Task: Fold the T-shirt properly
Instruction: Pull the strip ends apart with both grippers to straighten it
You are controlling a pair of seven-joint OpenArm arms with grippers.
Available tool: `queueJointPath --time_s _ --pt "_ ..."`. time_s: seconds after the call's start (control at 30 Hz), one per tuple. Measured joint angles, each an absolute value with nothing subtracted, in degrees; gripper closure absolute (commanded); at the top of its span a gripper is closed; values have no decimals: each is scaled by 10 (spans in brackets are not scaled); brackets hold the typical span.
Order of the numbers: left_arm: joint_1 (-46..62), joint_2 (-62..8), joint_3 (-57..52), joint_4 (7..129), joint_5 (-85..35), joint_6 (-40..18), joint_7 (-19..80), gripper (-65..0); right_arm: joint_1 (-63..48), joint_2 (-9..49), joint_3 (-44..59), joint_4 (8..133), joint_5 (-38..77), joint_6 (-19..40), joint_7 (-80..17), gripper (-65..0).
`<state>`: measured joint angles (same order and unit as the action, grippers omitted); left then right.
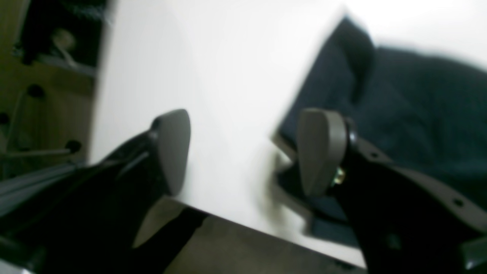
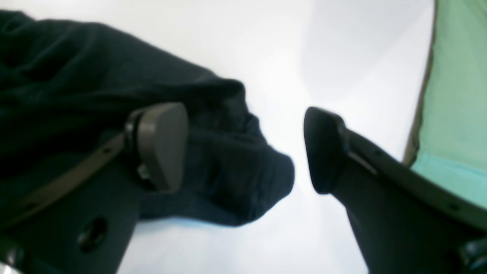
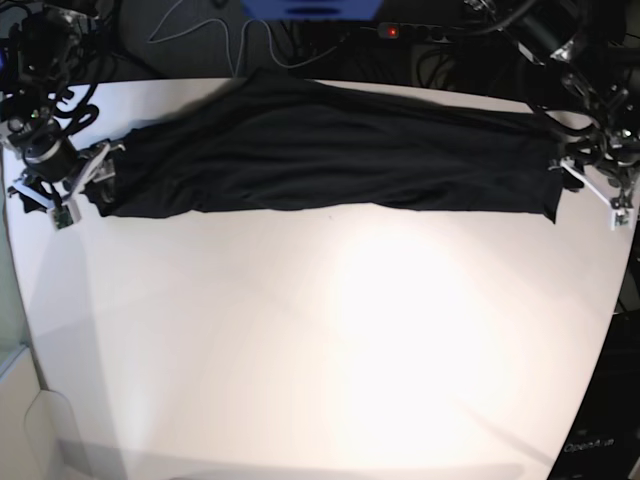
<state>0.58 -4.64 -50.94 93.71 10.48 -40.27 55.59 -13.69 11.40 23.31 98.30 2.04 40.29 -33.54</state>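
Note:
The black T-shirt (image 3: 330, 150) lies as a long wrinkled band across the far part of the white table (image 3: 330, 340). My right gripper (image 3: 85, 185) is at its left end in the base view. In the right wrist view it (image 2: 243, 148) is open, one finger (image 2: 163, 144) over the cloth, and a bunched end of the shirt (image 2: 228, 171) reaches into the gap. My left gripper (image 3: 585, 185) is at the shirt's right end. In the left wrist view it (image 1: 247, 152) is open, one finger (image 1: 321, 152) at the edge of the shirt (image 1: 411, 114) and the other over bare table.
Cables and a power strip (image 3: 410, 32) lie behind the table's far edge. The table's edge (image 1: 266, 232) runs just under my left gripper. A green surface (image 2: 456, 95) lies beyond the table edge beside my right gripper.

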Motion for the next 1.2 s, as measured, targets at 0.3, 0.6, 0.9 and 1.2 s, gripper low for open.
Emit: queueJointPath --time_s 0.3,0.6,0.9,1.2 --pt "1 -20 -441 979 105 -405 576 -425 -127 112 282 940 19 403 -338 -476" --pt "0 -27 -437 974 107 -403 576 -425 -128 95 281 940 20 403 -335 -476" --pt "3 -30 -439 974 107 -403 575 -425 -135 77 277 942 20 403 -336 -424" --pt "0 -48 -440 946 129 -403 571 -425 -134 74 279 940 20 403 -335 -305"
